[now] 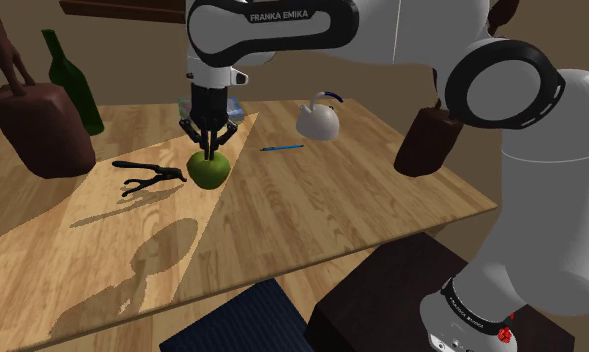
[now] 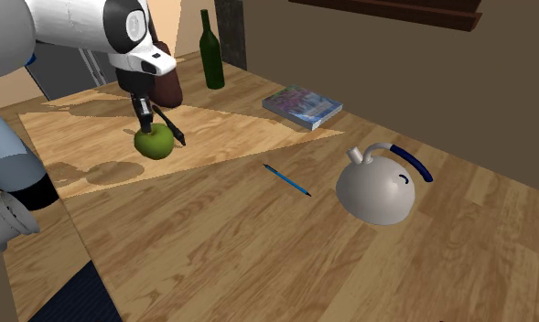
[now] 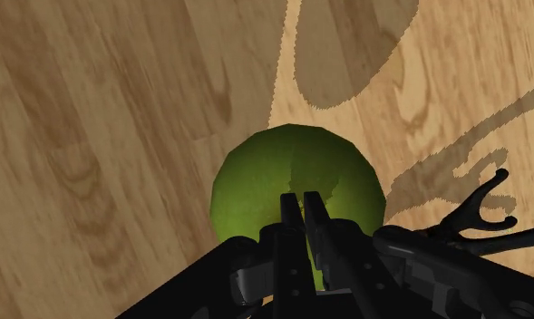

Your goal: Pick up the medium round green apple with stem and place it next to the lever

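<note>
As the white Franka arm reaches over a light wooden table [image 1: 312, 210], its black two-finger gripper [image 1: 214, 150] stands straight down on the crown of a round green apple [image 1: 208, 170]. The fingers are pinched almost together there, with a thin sliver between them, clamped on the apple's top where a stem would sit; the stem itself cannot be made out. In the wrist view the gripper [image 3: 303, 213] covers the near half of the apple [image 3: 292, 177].

The apple hangs above the tabletop just beside a thin black forked lever [image 1: 147, 178], which sits to its left in the shoulder view. In the second exterior view the gripper [image 2: 149, 126] meets the apple [image 2: 154, 144] with the lever [image 2: 171, 128] just behind.

A slim blue pen [image 1: 282, 148] and a white round kettle with a dark blue handle [image 1: 319, 120] lie well apart from the apple, and a dark green glass bottle [image 1: 72, 80] stands at the table's far edge.
</note>
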Controlling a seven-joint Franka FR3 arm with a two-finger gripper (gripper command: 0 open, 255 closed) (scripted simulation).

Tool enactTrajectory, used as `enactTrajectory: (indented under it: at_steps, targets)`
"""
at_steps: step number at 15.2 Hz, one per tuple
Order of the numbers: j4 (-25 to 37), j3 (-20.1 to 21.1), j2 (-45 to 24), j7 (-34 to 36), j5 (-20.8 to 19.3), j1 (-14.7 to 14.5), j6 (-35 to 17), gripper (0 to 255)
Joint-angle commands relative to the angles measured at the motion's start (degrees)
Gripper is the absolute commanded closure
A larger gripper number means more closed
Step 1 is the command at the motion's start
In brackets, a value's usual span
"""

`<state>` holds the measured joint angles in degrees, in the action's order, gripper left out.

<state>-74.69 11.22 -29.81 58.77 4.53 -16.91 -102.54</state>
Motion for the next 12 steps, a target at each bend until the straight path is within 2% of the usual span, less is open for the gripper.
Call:
enactTrajectory:
  at_steps: [1, 8, 12]
  targets:
    - [-1.31, -0.01, -0.22, -0.10, -0.01, -0.05, -1.56, 255]
    - [-5.33, -0.10, -1.08, -0.69, 0.00, 0.00, -6.40, 255]
    - [-5.33, -0.10, -1.08, -0.69, 0.00, 0.00, -6.40, 255]
